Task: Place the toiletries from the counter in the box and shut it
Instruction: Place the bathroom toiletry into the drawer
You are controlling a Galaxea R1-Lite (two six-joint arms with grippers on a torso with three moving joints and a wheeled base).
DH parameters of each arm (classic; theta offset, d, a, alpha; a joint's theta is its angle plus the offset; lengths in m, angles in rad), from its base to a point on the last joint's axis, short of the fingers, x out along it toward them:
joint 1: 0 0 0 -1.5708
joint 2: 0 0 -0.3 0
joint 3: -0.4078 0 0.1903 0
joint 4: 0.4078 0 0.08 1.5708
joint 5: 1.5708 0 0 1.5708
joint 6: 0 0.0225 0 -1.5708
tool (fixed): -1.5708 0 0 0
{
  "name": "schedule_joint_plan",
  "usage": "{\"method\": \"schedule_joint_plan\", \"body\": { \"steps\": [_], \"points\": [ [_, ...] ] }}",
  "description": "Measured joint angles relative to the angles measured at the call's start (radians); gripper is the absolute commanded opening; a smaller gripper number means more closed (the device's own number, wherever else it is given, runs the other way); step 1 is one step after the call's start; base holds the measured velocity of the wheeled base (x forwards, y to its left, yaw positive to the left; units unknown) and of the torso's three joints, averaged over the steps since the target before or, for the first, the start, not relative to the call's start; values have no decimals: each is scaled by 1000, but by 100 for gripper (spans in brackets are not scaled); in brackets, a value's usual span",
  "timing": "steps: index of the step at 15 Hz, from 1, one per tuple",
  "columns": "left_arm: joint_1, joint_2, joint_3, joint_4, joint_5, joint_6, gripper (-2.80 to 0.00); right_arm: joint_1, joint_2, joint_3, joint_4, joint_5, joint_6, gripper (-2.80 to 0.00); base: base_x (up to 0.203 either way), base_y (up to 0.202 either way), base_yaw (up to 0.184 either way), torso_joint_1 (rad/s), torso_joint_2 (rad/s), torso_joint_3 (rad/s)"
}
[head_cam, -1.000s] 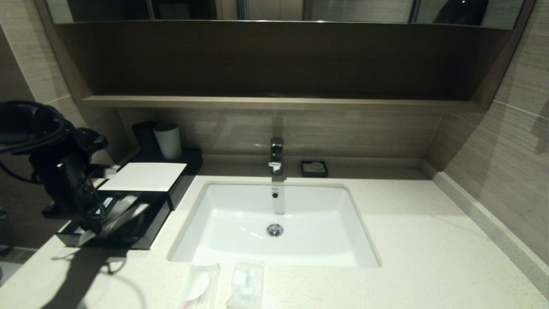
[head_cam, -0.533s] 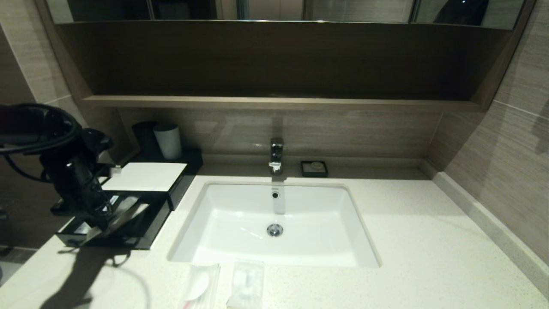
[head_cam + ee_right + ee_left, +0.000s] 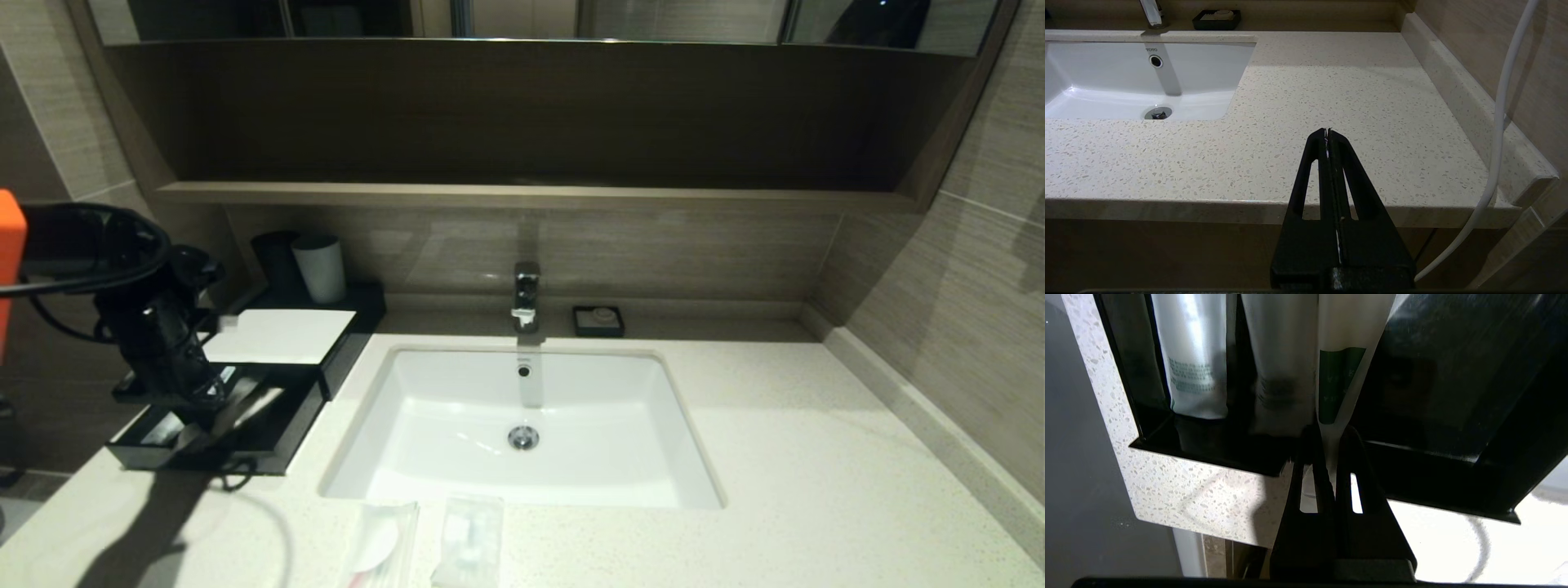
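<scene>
The black box [image 3: 326,359] with a white top panel [image 3: 277,335] stands at the counter's left, its front drawer [image 3: 269,445] pulled out. My left gripper [image 3: 204,392] hangs over the drawer, shut on the end of the long thin packet with a green label [image 3: 1339,384], whose far end points into the drawer [image 3: 1453,486]. Two white tubes [image 3: 1196,355] lie in the drawer's compartments. Two small flat packets [image 3: 380,543] [image 3: 469,539] lie on the counter [image 3: 800,474] in front of the sink [image 3: 408,384]. My right gripper [image 3: 1327,132] is shut and empty above the counter's front right edge.
A grey cup [image 3: 320,268] and a dark cup [image 3: 273,261] stand behind the box. A tap [image 3: 525,296] and a small black dish [image 3: 598,320] sit behind the sink. A white cable [image 3: 1502,122] hangs by the right wall.
My left gripper has moved right and farther in over the drawer, carrying the long packet with it. The two flat packets have not moved.
</scene>
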Motion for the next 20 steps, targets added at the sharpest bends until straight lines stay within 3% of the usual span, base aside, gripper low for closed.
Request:
{"method": "schedule_joint_plan", "body": {
  "steps": [8,20],
  "points": [
    [-15,50,-66,-16,-1,-21,-280,0,0,0,0,0,0,-280,0,0,0,0,0,0],
    [-18,82,-73,-110,3,-27,-280,0,0,0,0,0,0,-280,0,0,0,0,0,0]
  ]
}}
